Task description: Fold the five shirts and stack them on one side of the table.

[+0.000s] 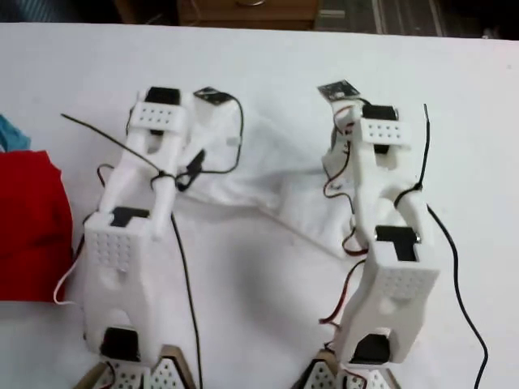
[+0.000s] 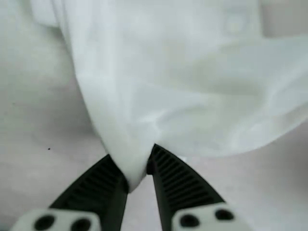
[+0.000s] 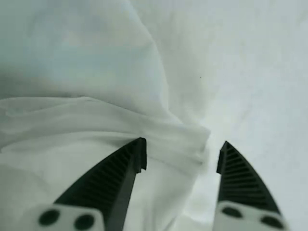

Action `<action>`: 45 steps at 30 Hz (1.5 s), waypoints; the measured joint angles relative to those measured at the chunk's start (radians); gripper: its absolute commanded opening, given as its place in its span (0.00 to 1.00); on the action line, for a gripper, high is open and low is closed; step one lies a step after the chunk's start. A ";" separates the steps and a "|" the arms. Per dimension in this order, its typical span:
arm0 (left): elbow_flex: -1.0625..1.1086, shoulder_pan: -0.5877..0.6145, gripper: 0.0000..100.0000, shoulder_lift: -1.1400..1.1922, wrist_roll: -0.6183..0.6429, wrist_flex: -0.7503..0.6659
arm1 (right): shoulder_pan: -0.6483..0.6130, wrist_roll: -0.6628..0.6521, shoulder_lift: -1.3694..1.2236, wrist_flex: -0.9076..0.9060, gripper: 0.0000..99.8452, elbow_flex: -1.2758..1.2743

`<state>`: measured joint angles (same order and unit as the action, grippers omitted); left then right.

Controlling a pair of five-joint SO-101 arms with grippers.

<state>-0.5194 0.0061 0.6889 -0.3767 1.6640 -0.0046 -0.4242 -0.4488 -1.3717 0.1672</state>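
Note:
A white shirt (image 1: 259,182) lies crumpled on the white table (image 1: 268,57), stretched between my two arms. My left gripper (image 2: 137,173) is shut on a pinched fold of this white shirt (image 2: 192,96); from above, the left gripper (image 1: 204,121) sits at the shirt's left end. My right gripper (image 3: 183,149) stands open with its fingers on either side of a folded edge of the white shirt (image 3: 96,120). In the high view the right gripper (image 1: 340,126) is over the shirt's right end.
A red shirt (image 1: 28,223) lies at the table's left edge, with a bit of blue cloth (image 1: 10,134) behind it. Black and red cables trail beside both arms. Wooden furniture (image 1: 243,10) stands beyond the far edge.

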 measured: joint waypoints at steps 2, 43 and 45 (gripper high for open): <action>0.000 0.000 0.02 0.000 0.000 0.000 | 0.000 0.000 -0.002 0.000 0.11 0.000; 0.003 0.000 0.02 0.000 0.000 -0.002 | -0.265 -0.411 0.523 -0.374 0.02 -0.585; 0.003 0.000 0.02 0.000 0.000 -0.002 | -0.261 -0.417 0.542 -0.374 0.03 -0.589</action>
<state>-0.5163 0.0061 0.6889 -0.3767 1.6625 -0.2654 -0.8416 0.0928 -1.7461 -0.4219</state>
